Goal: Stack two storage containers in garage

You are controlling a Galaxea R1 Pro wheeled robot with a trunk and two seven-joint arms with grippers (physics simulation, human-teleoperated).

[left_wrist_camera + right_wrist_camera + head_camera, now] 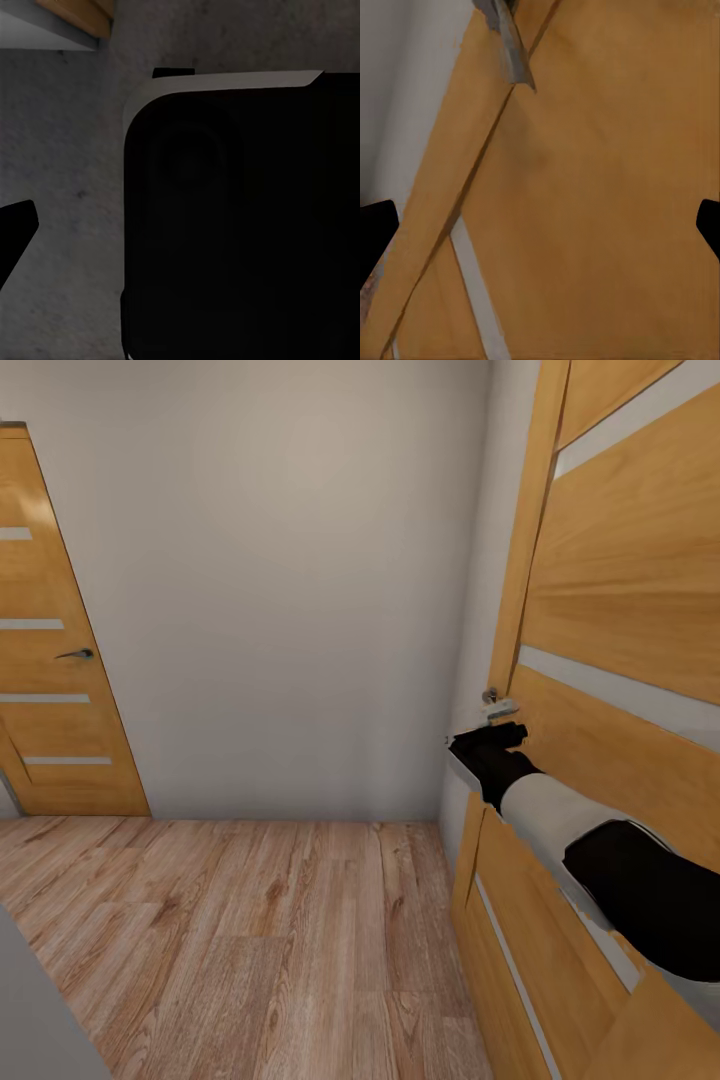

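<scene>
Right arm (600,850): reaches forward and up alongside the orange door (620,560), forearm white-sleeved between black elbow and black wrist segments. Right gripper (487,740): black, at the door's latch edge, just below the metal handle (497,707); contact with the handle cannot be told. In the right wrist view, two dark fingertips (375,236) sit wide apart at opposite frame edges, the door's wood face between them, nothing gripped.

Left arm: in the left wrist view, one dark fingertip (15,225) shows, pointing down beside the robot's black, grey-rimmed body (240,210). Jaw spacing not readable.
</scene>
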